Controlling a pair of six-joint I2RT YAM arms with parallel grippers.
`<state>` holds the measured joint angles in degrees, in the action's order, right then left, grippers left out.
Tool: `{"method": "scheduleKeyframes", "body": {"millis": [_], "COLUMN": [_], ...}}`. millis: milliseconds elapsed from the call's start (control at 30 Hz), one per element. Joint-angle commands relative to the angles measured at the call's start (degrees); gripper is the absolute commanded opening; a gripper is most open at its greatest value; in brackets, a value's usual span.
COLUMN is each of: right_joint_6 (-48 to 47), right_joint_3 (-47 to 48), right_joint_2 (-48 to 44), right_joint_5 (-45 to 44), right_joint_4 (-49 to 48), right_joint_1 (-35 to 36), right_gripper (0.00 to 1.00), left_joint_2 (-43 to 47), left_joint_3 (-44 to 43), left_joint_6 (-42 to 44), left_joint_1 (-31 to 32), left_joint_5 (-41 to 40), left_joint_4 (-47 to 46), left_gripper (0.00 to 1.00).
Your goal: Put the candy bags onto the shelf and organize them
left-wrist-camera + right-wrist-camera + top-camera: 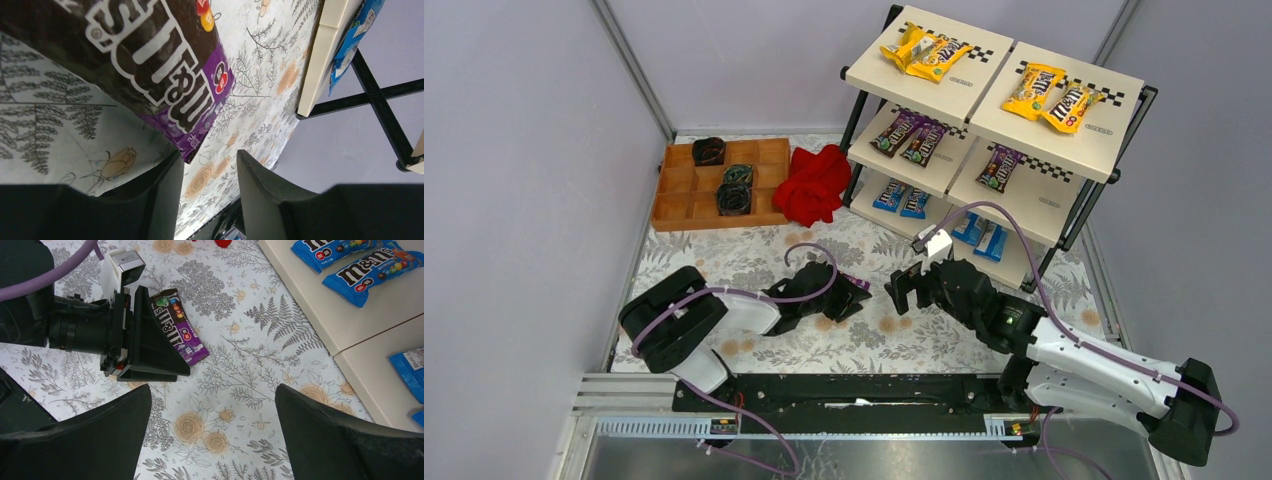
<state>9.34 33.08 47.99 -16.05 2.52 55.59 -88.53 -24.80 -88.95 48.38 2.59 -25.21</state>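
Note:
One dark brown and purple candy bag (856, 285) lies flat on the floral cloth; it also shows in the left wrist view (150, 65) and the right wrist view (180, 332). My left gripper (844, 297) is open, its fingertips (172, 170) at the bag's near purple corner, closing on it. My right gripper (902, 292) is open and empty just right of that bag, with bare cloth between its fingers (212, 390). The shelf (1064, 140) stands at the back right with yellow bags (924, 52) on top, purple-brown bags (910, 136) in the middle and blue bags (901, 198) on the bottom tier.
A brown compartment tray (714, 185) with dark rolled items sits at the back left. A red cloth (814, 183) lies between the tray and the shelf. The shelf's bottom board (340, 315) is just beyond my right gripper. Grey walls enclose the table.

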Motion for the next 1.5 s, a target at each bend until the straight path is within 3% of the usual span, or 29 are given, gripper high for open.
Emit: {"method": "scheduleKeyframes", "body": {"millis": [0, 233, 333, 667, 767, 967, 1200, 1367, 1467], "right_joint_6": [-2.1, -4.9, -4.9, -14.4, -18.6, -35.2, -47.3, -51.3, -51.8], "right_joint_3": [-0.8, -1.5, -1.0, -4.0, -4.5, -7.3, -12.7, -10.1, -8.8], "right_joint_2": [0.1, 1.5, 3.0, 5.2, 5.7, 6.7, 6.9, 16.0, 20.5], "right_joint_5": [-2.0, 0.9, 2.0, 4.7, 6.3, 15.4, 34.4, 34.2, 33.4], "right_joint_4": [-0.5, -3.5, -4.2, -10.7, -11.9, -15.2, -25.2, -29.2, -31.0], "right_joint_1": [-0.1, 0.0, 0.0, 0.0, 0.0, 2.8, 3.8, 3.9, 3.9], "right_gripper": [1.0, 1.0, 1.0, 1.0, 1.0, 0.92, 0.9, 0.86, 0.82], "left_joint_2": [-2.1, 1.5, 1.1, 1.3, 1.6, 4.3, 8.1, 10.5, 12.6], "left_joint_3": [-0.3, 0.2, 1.3, 0.6, 0.9, 1.7, -3.3, -1.6, -1.2], "left_joint_6": [-1.0, 1.7, 2.2, 7.5, 8.3, 12.0, 22.9, 22.7, 23.6], "left_joint_1": [0.2, -0.6, -1.9, -4.9, -6.0, -8.5, -11.9, -13.8, -14.6], "left_joint_5": [-5.1, -8.2, -6.6, -1.1, 1.2, 9.9, 23.7, 31.4, 32.0], "left_joint_4": [3.0, 8.3, 4.8, 2.2, 1.0, 0.7, 13.2, 12.8, 13.7], "left_gripper": [0.46, 0.44, 0.33, 0.16, 0.0, 0.0, 0.0, 0.0, 0.0]}}
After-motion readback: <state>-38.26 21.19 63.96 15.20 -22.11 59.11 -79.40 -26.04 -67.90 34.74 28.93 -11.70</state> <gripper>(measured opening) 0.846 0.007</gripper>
